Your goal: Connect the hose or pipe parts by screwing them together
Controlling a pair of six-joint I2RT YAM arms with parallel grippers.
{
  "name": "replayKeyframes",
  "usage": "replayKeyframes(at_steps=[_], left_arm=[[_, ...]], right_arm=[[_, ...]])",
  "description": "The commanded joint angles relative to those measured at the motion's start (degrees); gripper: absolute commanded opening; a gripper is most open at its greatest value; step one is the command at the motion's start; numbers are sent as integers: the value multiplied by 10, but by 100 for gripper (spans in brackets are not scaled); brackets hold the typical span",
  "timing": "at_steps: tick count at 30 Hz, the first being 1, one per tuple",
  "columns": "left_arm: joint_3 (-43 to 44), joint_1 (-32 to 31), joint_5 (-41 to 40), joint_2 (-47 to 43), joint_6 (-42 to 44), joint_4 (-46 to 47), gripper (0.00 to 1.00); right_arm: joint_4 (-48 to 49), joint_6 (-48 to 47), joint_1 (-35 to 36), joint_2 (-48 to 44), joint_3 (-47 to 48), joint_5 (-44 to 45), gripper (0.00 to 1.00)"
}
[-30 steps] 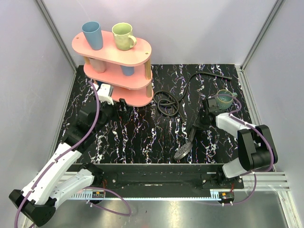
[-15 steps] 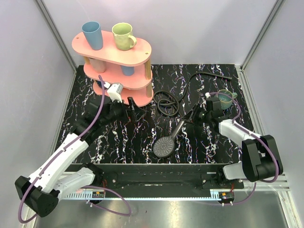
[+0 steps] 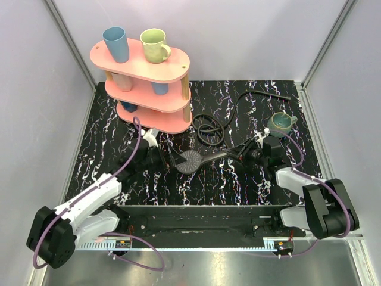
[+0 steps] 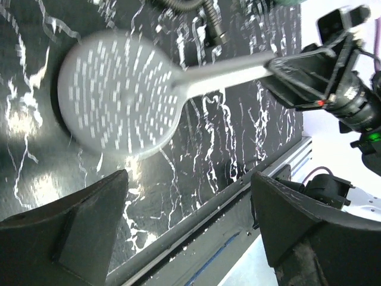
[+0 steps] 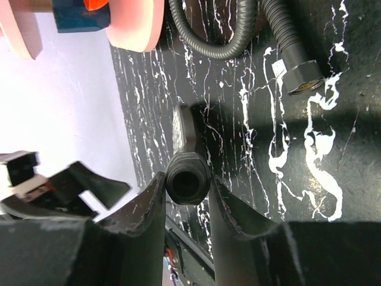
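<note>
Your left gripper stands wide open, arm stretched inward. Your right gripper is clamped on the shower head handle.

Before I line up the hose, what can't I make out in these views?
- Left wrist: shower head face smeared by motion blur.
- Right wrist: its handle threads hidden inside the right gripper; hose cut by the top edge.
- Top: hose's far end too small to read its fitting.
</note>
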Motion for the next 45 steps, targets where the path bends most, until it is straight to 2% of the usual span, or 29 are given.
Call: replayKeyframes(at_steps=[1,4,10,17,22,24,27,31,36,43,45], left_arm=[[-50,0,11,2,-87,127,88],[-91,0,12,24,-103,177,89],[-133,0,-36,56,-127,280,91],[-119,0,-120,113,-148,343,91],[-142,0,-144,159,-225,397,89],[-150,-5,-141,191,-239,433,86],[-139,-19,-152,229,-253,461,85],[-125,-31,-159,322,-297,540,82],[-110,-36,-142,420,-353,643,77],[-101,-37,-110,549,-419,831,63],[-100,-37,-108,569,-427,848,57]], right_arm=[[115,77,0,-25,-17,-8,0],[123,79,-1,-18,-23,-10,0],[167,113,-1,2,-40,-24,0],[127,102,0,-3,-48,-58,0],[110,89,0,-5,-51,-93,0],[132,102,0,-8,-64,-104,0],[167,123,0,-6,-74,-132,0],[187,146,1,3,-76,-158,0],[177,125,1,2,-84,-163,0],[195,110,3,13,-100,-187,0],[191,105,3,11,-101,-188,0]])
